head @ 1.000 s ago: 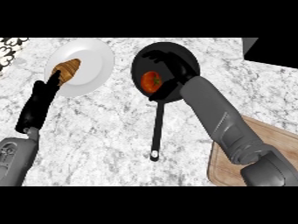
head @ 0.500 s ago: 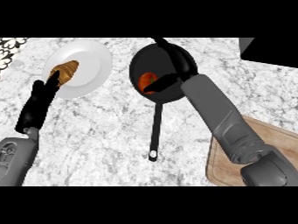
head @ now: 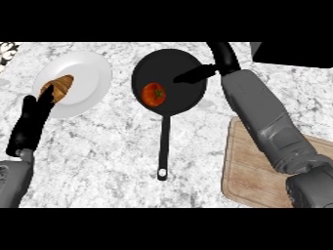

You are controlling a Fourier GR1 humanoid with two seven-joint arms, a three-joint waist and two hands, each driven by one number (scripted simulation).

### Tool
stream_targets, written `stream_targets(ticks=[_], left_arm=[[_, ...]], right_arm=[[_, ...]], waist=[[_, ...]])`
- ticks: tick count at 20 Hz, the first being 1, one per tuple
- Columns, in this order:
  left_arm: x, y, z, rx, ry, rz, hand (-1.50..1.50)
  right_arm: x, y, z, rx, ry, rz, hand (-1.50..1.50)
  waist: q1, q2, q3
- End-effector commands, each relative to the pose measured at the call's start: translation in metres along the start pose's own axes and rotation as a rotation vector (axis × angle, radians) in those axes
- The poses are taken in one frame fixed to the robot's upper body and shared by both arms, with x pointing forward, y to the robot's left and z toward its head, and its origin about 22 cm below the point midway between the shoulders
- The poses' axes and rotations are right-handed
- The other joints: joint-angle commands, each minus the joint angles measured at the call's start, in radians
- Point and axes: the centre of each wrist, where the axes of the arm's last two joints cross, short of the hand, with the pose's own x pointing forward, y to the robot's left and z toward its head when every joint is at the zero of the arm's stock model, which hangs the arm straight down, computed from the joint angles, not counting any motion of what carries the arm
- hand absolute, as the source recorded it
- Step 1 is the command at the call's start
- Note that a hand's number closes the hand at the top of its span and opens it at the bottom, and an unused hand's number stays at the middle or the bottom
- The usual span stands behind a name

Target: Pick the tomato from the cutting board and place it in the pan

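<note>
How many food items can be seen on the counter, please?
2. A tomato lies in the black pan; a brown pastry sits on the white plate, partly behind the left robot hand.

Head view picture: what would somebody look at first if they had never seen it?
Probably the red tomato, bright inside the black pan near the middle of the marble counter. The right hand hangs over the pan's right rim, fingers straight, not holding the tomato. On the left, a white plate carries a brown pastry, with the left hand resting at its edge.
</note>
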Motion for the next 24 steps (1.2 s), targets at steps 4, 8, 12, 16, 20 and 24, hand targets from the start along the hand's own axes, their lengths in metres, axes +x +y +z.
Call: stream_targets(ticks=[4, 8, 12, 16, 20, 24], left_arm=[[-0.014, 0.005, 0.009, 0.000, 0.029, 0.006, 0.00], [-0.010, 0.014, 0.001, 0.037, 0.013, 0.004, 0.00], [-0.012, -0.001, 0.008, 0.021, 0.014, 0.001, 0.00], [-0.008, 0.004, 0.009, 0.008, 0.008, 0.013, 0.00], [-0.014, 0.008, 0.013, 0.004, -0.002, 0.003, 0.00], [-0.004, 0.016, 0.009, 0.007, -0.002, -0.002, 0.00]], right_arm=[[-0.021, -0.094, 0.020, -0.041, 0.013, -0.034, -1.50], [-0.015, -0.142, 0.027, -0.006, -0.004, -0.033, -1.50], [-0.010, -0.179, 0.037, 0.017, 0.003, -0.021, -1.50], [-0.017, -0.212, 0.057, 0.024, -0.002, -0.015, -1.50], [-0.024, -0.231, 0.074, 0.048, -0.014, 0.002, -1.50], [-0.017, -0.254, 0.083, 0.039, -0.032, 0.006, -1.50]], waist=[[-0.022, -0.003, 0.002], [-0.034, -0.002, 0.001], [-0.025, -0.002, 0.002], [-0.014, 0.001, 0.004], [-0.009, 0.002, 0.004], [-0.001, 0.006, 0.006]])
